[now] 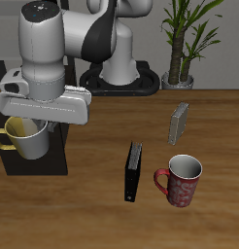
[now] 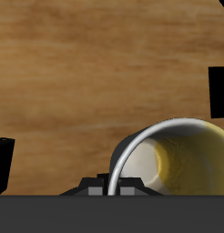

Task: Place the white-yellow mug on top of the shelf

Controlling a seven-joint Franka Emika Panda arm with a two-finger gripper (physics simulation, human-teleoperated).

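Observation:
The white-yellow mug (image 1: 26,140) hangs upright in front of the near-black shelf (image 1: 44,163) at the table's side, its yellow handle pointing away from the table's middle. Its base does not touch the shelf's top. My gripper (image 1: 41,121) is directly above the mug and shut on its rim. In the wrist view the mug (image 2: 178,159) shows its grey rim and yellow inside, with my gripper (image 2: 112,187) pinching the rim. The shelf's top is mostly hidden by the mug and my hand.
A thin black book (image 1: 134,170) stands on the table near the middle. A red patterned mug (image 1: 183,181) stands just to the right of it. A small grey box (image 1: 179,123) stands farther back. A potted plant (image 1: 180,58) stands behind the table.

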